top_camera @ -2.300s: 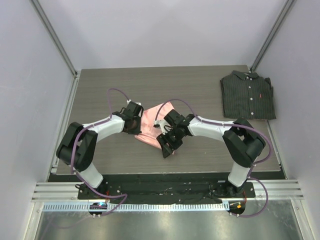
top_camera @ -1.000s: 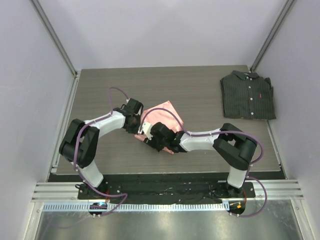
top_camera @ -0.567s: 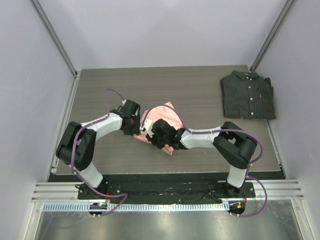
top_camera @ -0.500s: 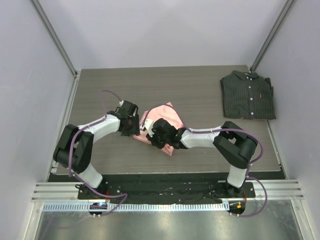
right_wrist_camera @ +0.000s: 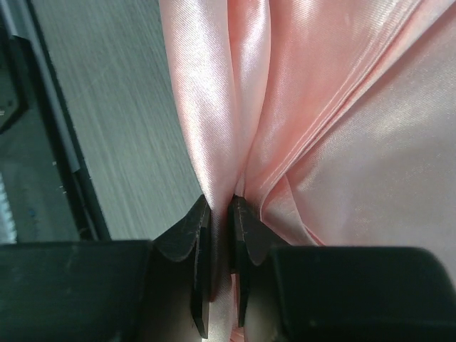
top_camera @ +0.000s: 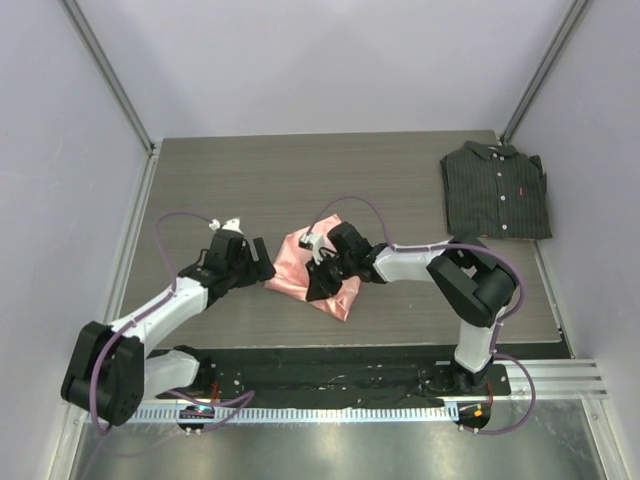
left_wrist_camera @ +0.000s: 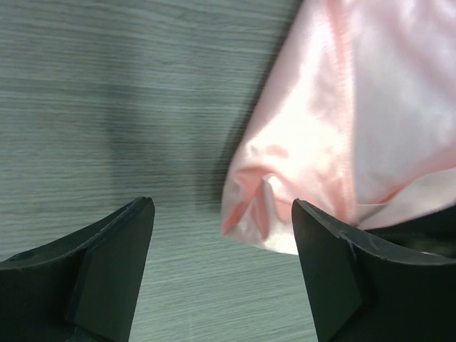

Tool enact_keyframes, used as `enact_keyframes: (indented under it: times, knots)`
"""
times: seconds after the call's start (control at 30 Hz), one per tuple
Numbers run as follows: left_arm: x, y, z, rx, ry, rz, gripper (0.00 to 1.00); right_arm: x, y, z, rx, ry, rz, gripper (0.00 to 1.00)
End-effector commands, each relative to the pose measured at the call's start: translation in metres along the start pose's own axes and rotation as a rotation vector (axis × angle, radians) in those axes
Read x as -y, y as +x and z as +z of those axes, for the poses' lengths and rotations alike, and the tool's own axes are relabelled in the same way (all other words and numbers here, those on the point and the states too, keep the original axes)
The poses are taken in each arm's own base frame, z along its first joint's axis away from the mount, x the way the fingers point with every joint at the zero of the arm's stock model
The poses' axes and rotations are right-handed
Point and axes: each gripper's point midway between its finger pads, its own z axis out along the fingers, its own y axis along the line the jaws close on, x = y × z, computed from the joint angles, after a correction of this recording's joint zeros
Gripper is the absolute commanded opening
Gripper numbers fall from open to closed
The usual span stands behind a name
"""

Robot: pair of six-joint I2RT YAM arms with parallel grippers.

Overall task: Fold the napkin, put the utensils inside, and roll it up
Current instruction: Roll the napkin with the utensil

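Observation:
The salmon-pink satin napkin (top_camera: 300,262) lies bunched and folded on the table between both arms. My right gripper (right_wrist_camera: 219,205) is shut on a fold of the napkin (right_wrist_camera: 299,100), the cloth pinched between its dark fingers. In the top view the right gripper (top_camera: 322,275) sits on the napkin's near right part. My left gripper (top_camera: 258,268) stands open just left of the cloth. In the left wrist view a rumpled corner of the napkin (left_wrist_camera: 263,206) lies ahead of the left gripper (left_wrist_camera: 222,214), untouched by its wide-apart fingers. The utensils are not visible in any view.
A dark pinstriped folded shirt (top_camera: 495,192) lies at the table's back right. Grey walls with metal posts enclose the table (top_camera: 400,180). A black strip and an aluminium rail (top_camera: 330,385) run along the near edge by the arm bases.
My left gripper let go of the napkin, opened wide and drew back to the left and nearer. My right gripper closed on a fold and shifted slightly left. The napkin now lies bunched.

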Motion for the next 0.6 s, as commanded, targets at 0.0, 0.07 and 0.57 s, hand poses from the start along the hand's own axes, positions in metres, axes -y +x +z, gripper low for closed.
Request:
enact_keyframes:
  times: [0.0, 0.07, 0.57]
  knots:
    - [0.038, -0.026, -0.011, 0.129, 0.207, -0.023, 0.83, -0.011, 0.048, -0.002, -0.140, -0.159, 0.212, 0.19]
    - [0.040, -0.022, -0.013, 0.135, 0.240, -0.021, 0.84, -0.013, 0.047, -0.005, -0.141, -0.217, 0.254, 0.19]
    - [0.038, -0.012, 0.010, 0.159, 0.277, -0.007, 0.80, 0.011, 0.061, 0.007, -0.162, -0.402, 0.515, 0.21]
